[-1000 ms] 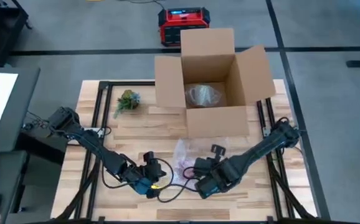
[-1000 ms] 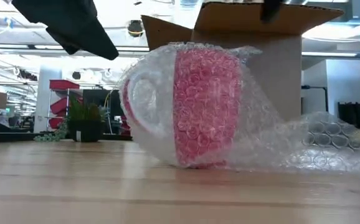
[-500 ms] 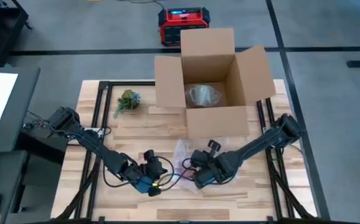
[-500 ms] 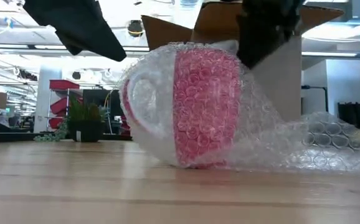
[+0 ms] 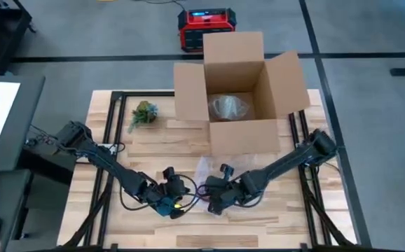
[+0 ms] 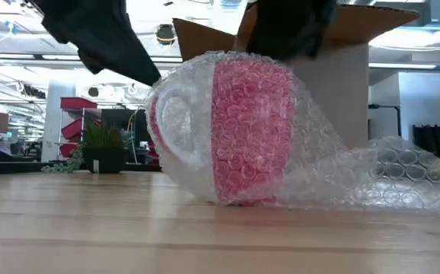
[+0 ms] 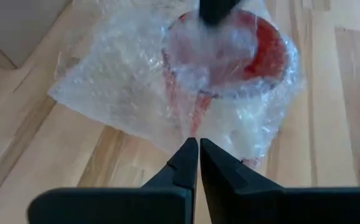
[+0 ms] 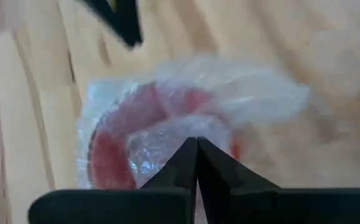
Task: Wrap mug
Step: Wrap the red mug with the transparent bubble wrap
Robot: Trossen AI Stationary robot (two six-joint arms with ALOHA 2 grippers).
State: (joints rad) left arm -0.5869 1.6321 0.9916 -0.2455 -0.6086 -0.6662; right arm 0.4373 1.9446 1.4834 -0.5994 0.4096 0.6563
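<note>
A red mug [image 6: 250, 129] stands upright on the wooden table, wrapped in clear bubble wrap [image 6: 372, 179] whose loose tail trails off on the table. From above, the wrap [image 5: 204, 170] lies just in front of the box. My left gripper [image 7: 198, 143] is shut, its tips pointing at the wrapped mug [image 7: 233, 56] from the near-left [image 5: 183, 192]. My right gripper [image 8: 197, 142] is shut and hangs right over the mug [image 8: 114, 155], close beside the left one [image 5: 211, 201]. In the low view both dark grippers [image 6: 102, 34] [image 6: 288, 27] hang above the mug. My left gripper has its shut tips at the near edge of the bubble wrap [image 7: 195, 127]; whether they touch it, I cannot tell. My right gripper stands just above the top of the wrap [image 6: 269, 61], pointing down; whether it touches, I cannot tell.
An open cardboard box [image 5: 241, 91] stands at the table's far middle with a bubble-wrapped item [image 5: 227, 107] inside. A small potted plant [image 5: 143, 112] stands at the far left. Black rails [image 5: 111, 133] run along both table sides. Bare wood lies in front of the mug.
My right gripper has swung toward the table's left edge until it is over the wrapped mug. My left gripper has edged toward the mug and a little down. The mug and its wrap have stayed where they were.
</note>
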